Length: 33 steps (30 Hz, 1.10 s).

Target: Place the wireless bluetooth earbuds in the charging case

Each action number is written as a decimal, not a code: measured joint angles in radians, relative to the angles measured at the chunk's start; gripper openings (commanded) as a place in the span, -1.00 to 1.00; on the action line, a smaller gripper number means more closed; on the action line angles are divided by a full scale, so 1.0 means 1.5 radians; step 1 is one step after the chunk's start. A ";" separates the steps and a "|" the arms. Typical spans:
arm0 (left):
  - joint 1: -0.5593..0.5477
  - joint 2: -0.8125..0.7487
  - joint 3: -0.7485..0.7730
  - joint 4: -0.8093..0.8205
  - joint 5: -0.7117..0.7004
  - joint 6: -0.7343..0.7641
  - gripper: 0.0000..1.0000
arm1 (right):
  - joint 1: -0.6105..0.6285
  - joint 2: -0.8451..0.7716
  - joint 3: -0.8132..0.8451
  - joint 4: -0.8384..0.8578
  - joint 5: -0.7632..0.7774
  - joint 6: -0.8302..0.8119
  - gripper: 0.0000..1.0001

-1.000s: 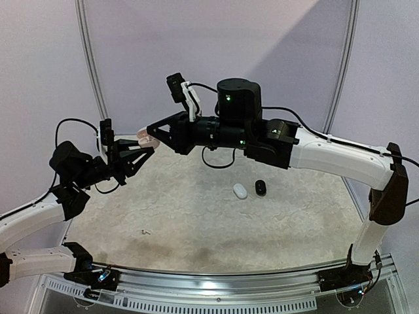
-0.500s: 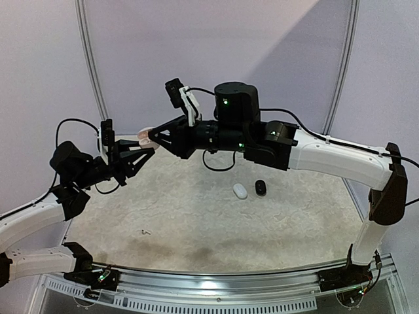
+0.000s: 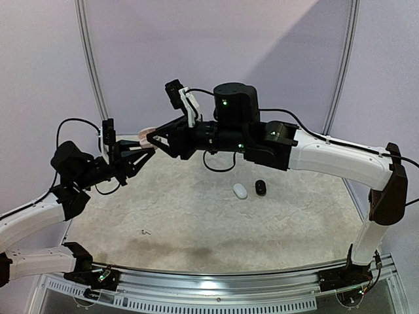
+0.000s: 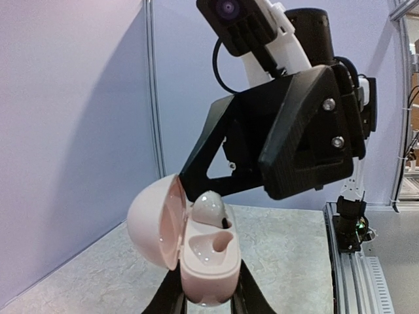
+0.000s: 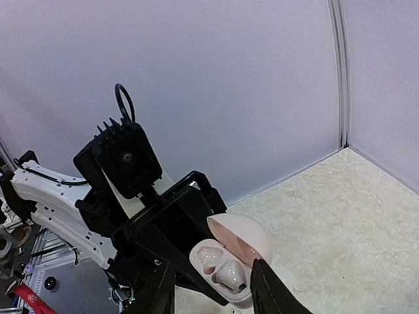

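My left gripper (image 3: 148,146) is shut on the base of a pale pink charging case (image 4: 206,261) and holds it high above the table, lid open to the left. One pale earbud (image 4: 211,209) sits in the far slot; the near slot (image 4: 213,245) is empty. In the right wrist view the case (image 5: 226,261) and the seated earbud (image 5: 229,276) lie between my right gripper's (image 5: 213,284) two spread fingers. The right gripper (image 3: 154,136) is open, its tips right at the case. Its finger (image 4: 203,176) shows just behind the earbud in the left wrist view.
A white pebble-shaped case (image 3: 240,191) and a black one (image 3: 260,188) lie side by side on the speckled table (image 3: 196,209), right of centre. A tiny pale item (image 3: 145,231) lies at the front left. Purple walls close in behind.
The right gripper has edged a little down, still right at the case. The left arm and the case have stayed almost still.
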 measured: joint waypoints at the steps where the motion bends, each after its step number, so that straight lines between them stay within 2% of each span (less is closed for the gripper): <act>1: 0.000 0.000 0.000 -0.004 -0.005 -0.003 -1.00 | 0.000 -0.001 0.000 -0.003 0.002 0.000 -0.15; 5: 0.000 -0.007 0.000 -0.031 -0.043 -0.025 -1.00 | -0.007 -0.011 0.002 -0.038 0.010 -0.006 -0.10; 14: 0.042 -0.031 0.001 -0.160 -0.211 -0.077 -1.00 | -0.034 -0.051 0.018 -0.093 0.092 0.023 -0.03; 18: 0.070 -0.057 0.001 -0.229 -0.283 -0.071 -1.00 | -0.036 0.050 0.130 -0.169 0.114 0.040 0.01; 23: 0.090 -0.100 -0.001 -0.278 -0.340 -0.045 -1.00 | -0.027 0.261 0.267 -0.264 0.097 0.032 0.12; 27: 0.093 -0.125 -0.010 -0.292 -0.362 -0.021 -1.00 | -0.004 0.400 0.306 -0.296 0.067 -0.009 0.17; 33: 0.093 -0.128 -0.021 -0.303 -0.369 0.002 -1.00 | 0.037 0.489 0.312 -0.287 -0.002 -0.075 0.22</act>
